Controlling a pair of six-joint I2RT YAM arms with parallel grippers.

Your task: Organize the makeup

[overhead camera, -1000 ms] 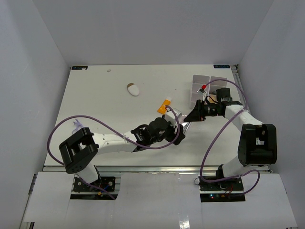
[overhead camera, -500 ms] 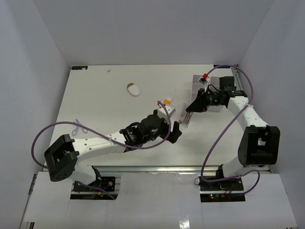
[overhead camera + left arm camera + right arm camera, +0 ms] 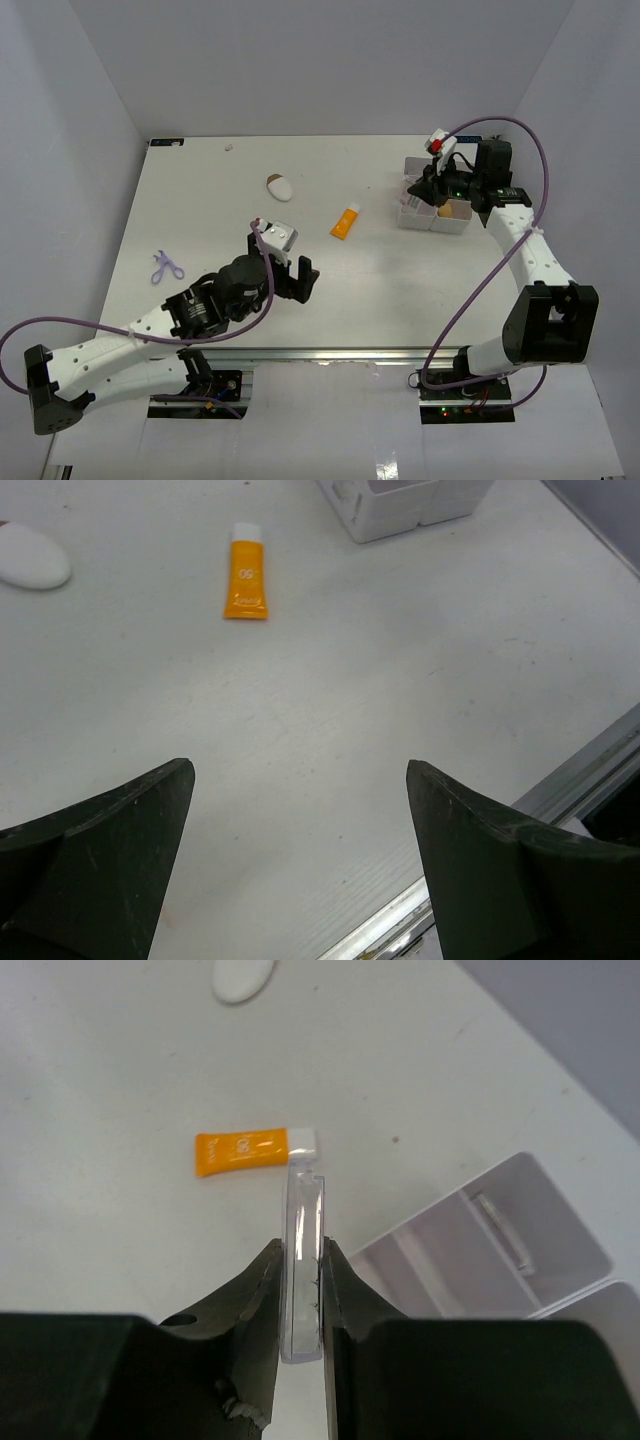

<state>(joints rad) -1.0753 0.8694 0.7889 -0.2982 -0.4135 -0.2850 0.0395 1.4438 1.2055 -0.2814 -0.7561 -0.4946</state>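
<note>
My right gripper [image 3: 300,1245] is shut on a flat clear palette [image 3: 303,1210], held edge-on between the fingers. It hangs over the near-left corner of the white box [image 3: 520,1245]; in the top view the right gripper [image 3: 418,195] is above that box [image 3: 412,215]. An orange white-capped tube [image 3: 346,221] lies on the table left of the box and shows beyond the palette as the tube [image 3: 250,1150]. The white-and-brown oval piece [image 3: 280,187] lies further back left. My left gripper [image 3: 300,280] stands wide open and empty over bare table, with its fingertips [image 3: 170,790] apart and the tube [image 3: 245,585] ahead.
A tan piece [image 3: 446,209] sits in one compartment of the box. A small purple object [image 3: 166,265] lies near the table's left side. A tiny white scrap [image 3: 229,147] lies at the back edge. The table's metal front edge [image 3: 560,790] runs close to my left gripper.
The left gripper opened fully and drew back toward the near left, away from the palette. The right gripper carried the palette back and right to over the box.
</note>
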